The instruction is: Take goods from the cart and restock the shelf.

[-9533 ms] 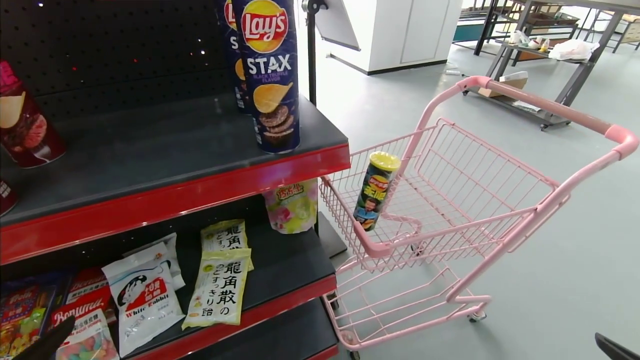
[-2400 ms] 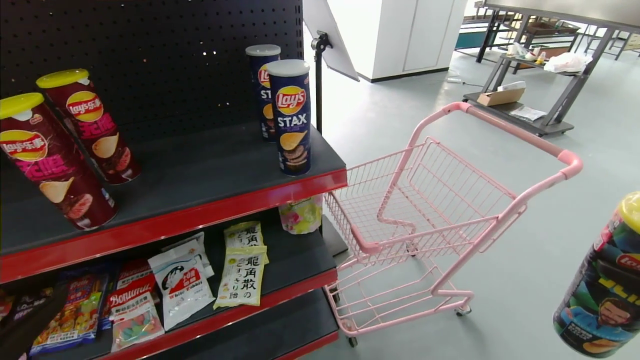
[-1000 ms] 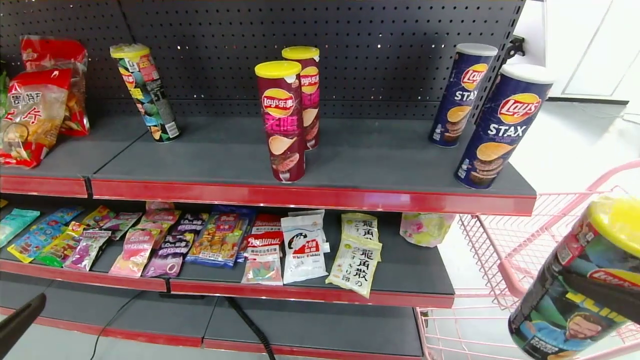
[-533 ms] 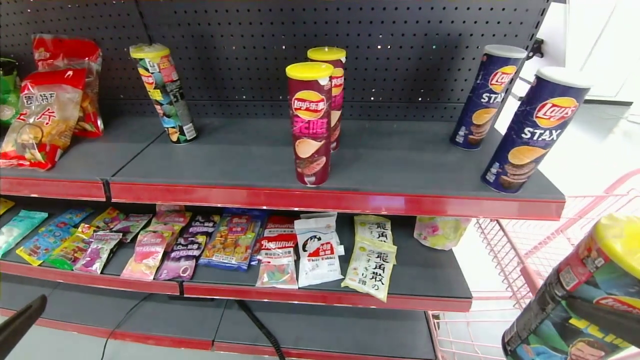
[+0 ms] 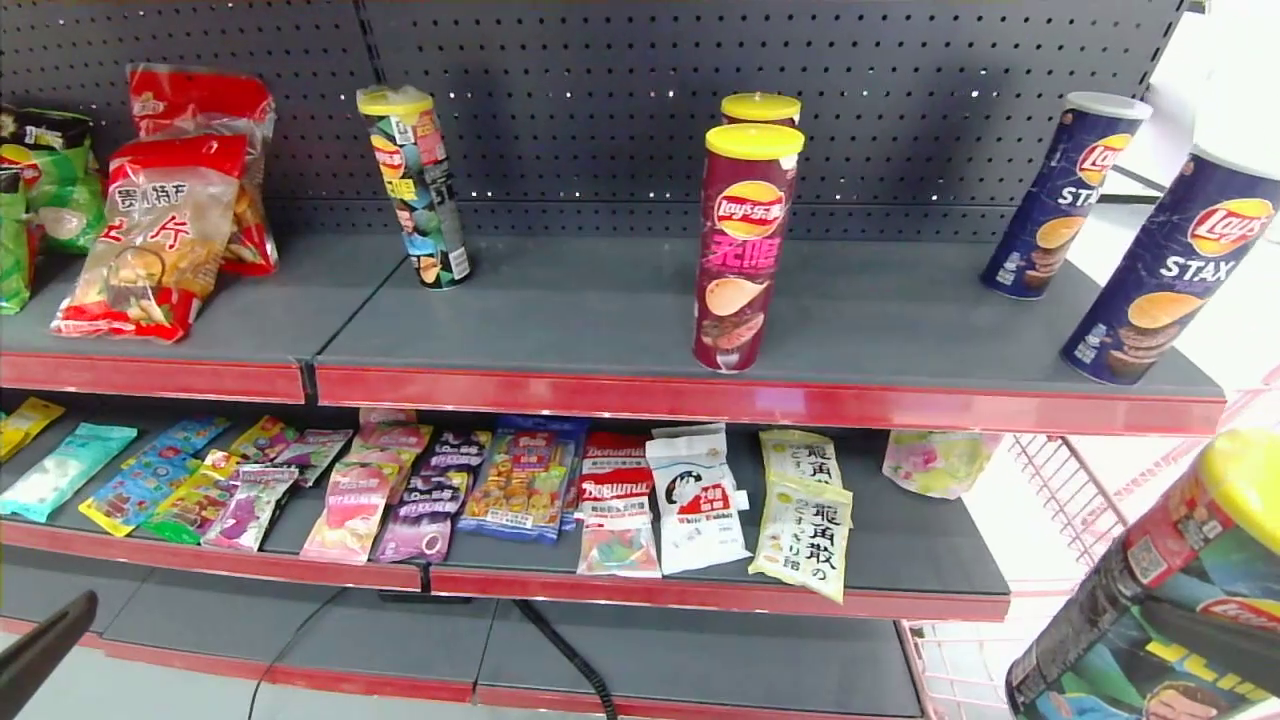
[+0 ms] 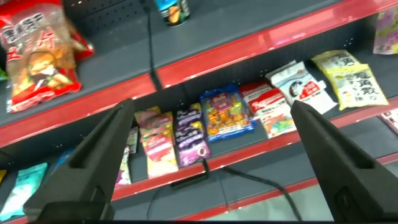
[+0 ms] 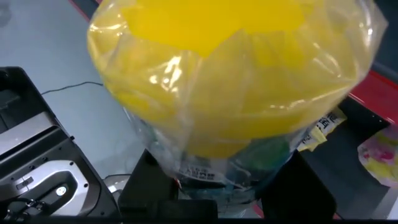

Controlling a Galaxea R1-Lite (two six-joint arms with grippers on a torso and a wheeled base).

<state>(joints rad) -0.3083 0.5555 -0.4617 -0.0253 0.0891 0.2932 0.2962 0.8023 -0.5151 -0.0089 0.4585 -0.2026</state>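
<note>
Right gripper (image 7: 217,196) is clamped on the yellow-lidded chip can (image 5: 1150,600). The can is tilted at near right, in front of the shelf (image 5: 760,402) and near the pink cart (image 5: 1075,490). Left gripper (image 6: 211,109) has fingers spread wide and holds nothing. It sits low at near left, facing the lower tier's candy bags (image 6: 189,134).

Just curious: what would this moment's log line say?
right gripper holding yellow-lidded chip can | left gripper open, empty | similar can on upper shelf
</note>
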